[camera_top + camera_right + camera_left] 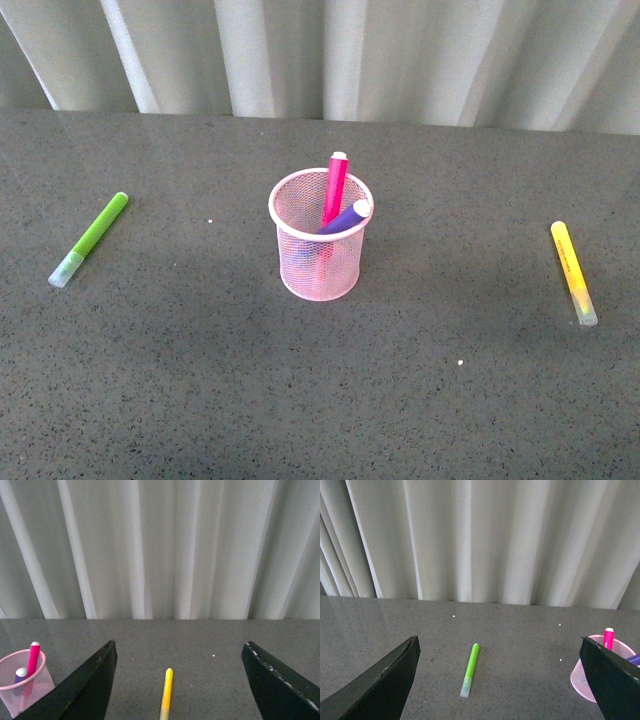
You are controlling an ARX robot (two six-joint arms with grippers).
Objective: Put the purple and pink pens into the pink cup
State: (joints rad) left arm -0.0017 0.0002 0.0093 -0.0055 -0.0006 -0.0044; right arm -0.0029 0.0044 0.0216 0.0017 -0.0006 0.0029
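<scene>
Dark grey speckled table (pixel 320 400) with pink cup (pixel 320 262), green marker (pixel 92 238), yellow marker (pixel 572 270).

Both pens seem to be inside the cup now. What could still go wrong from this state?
1. The pink pen and purple pen lean against one side of the light mesh pink cup; a bump might tip it.
2. The green marker lies ahead of the open left pincer and the yellow marker ahead of the open right pincer; either could be picked wrongly.

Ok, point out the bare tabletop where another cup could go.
Free patches: between the green marker and the pink cup, between the cup and the yellow marker, and the whole near strip of table. Nowhere is crowded.
</scene>
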